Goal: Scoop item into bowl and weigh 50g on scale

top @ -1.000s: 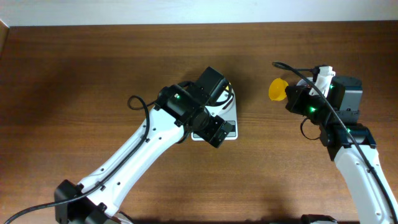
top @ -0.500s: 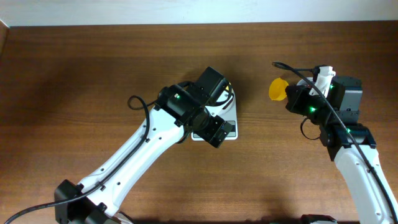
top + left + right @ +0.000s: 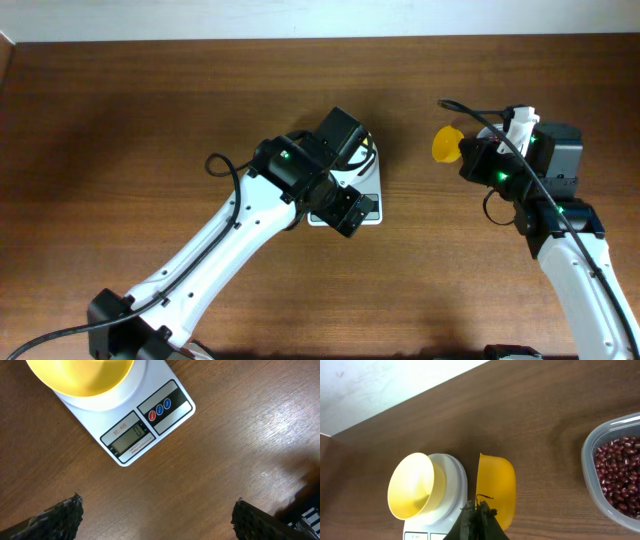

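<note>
The pale-yellow bowl (image 3: 80, 377) sits on the white scale (image 3: 165, 422); the display reads 0 and the bowl looks empty. My left gripper (image 3: 160, 520) is open and empty above the table just in front of the scale, and it covers the scale in the overhead view (image 3: 345, 208). My right gripper (image 3: 479, 512) is shut on the handle of a darker yellow scoop (image 3: 496, 487), held empty in the air to the right of the scale (image 3: 454, 485) and bowl (image 3: 412, 485). The scoop shows in the overhead view (image 3: 447, 145). The reddish-brown beans (image 3: 620, 472) lie in a clear tub.
The clear plastic tub (image 3: 587, 457) stands at the right of the right wrist view, to the right of the scoop. A pale wall (image 3: 380, 385) lies beyond the table's far edge. In the overhead view the right arm (image 3: 560, 230) hides the tub.
</note>
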`<state>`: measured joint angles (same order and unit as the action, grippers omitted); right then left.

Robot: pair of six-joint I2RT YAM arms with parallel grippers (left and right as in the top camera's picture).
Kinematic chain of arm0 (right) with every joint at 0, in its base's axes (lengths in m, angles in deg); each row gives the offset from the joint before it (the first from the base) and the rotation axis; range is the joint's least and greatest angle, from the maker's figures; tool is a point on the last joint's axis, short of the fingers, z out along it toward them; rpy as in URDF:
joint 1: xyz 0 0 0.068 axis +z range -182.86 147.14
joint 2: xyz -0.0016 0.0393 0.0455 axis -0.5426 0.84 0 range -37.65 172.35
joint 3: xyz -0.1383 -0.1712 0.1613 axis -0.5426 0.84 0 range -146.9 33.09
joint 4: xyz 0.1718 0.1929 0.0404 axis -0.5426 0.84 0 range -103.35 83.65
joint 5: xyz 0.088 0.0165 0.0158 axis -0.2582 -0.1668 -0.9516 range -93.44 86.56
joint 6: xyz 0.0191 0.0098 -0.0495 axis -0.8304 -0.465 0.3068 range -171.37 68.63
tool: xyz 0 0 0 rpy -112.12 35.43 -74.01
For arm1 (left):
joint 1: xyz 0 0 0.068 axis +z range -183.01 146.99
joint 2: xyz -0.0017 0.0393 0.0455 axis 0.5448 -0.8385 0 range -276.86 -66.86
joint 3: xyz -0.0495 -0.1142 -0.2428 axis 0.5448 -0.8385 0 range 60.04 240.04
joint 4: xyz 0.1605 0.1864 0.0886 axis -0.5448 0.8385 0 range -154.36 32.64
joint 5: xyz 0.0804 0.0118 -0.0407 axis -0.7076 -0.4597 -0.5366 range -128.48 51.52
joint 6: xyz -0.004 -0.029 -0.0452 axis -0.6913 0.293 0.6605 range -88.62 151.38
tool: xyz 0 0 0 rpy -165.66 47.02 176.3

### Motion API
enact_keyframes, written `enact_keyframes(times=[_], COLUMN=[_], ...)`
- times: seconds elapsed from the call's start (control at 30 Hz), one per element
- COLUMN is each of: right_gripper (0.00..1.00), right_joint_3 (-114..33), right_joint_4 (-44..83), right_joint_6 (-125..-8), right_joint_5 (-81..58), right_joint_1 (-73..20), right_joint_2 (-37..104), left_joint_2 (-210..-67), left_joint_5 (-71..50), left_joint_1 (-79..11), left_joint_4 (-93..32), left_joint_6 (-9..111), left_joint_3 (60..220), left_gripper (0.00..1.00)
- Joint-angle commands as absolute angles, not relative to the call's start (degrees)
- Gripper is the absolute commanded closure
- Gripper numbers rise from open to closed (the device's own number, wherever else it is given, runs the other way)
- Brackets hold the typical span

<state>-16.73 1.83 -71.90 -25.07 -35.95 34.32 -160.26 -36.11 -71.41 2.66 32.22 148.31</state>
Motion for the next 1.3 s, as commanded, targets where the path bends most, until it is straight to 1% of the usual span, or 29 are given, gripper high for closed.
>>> enact_keyframes(times=[0.0,0.43,0.53,0.67,0.83,0.93,1.27], right_gripper=[0.96,0.96,0.96,0.96,0.96,0.96,0.96], right_joint_3=[-17.38,-17.38,-17.38,-17.38,-17.41,-17.38,-17.38], right_joint_4=[2.33,2.53,2.58,5.29,2.03,2.62,3.8], right_joint_6=[-71.09,-71.11,-74.87,-72.6,-72.62,-72.62,-72.6], right_joint_5=[-24.15,-24.24,-28.98,-26.57,-27.19,-28.91,-28.24], right_joint_1=[-36.32,-36.32,-36.32,-36.28,-36.26,-36.26,-36.26], right_joint_2=[34.47,34.47,34.4,34.4,34.34,34.36,34.36], left_joint_2=[-158.97,-158.97,-158.97,-158.97,-158.97,-158.97,-158.97], left_joint_5=[-36.55,-36.55,-36.55,-36.55,-36.55,-36.55,-36.55], left_joint_1=[-71.21,-71.21,-71.21,-71.21,-71.21,-71.21,-71.21], left_joint_4=[2.58,2.58,2.58,2.58,2.58,2.58,2.58], left_joint_6=[31.09,31.09,31.09,31.09,31.09,31.09,31.09], left_joint_3=[148.31,148.31,148.31,148.31,148.31,148.31,148.31], left_gripper=[0.01,0.01,0.01,0.01,0.01,0.01,0.01])
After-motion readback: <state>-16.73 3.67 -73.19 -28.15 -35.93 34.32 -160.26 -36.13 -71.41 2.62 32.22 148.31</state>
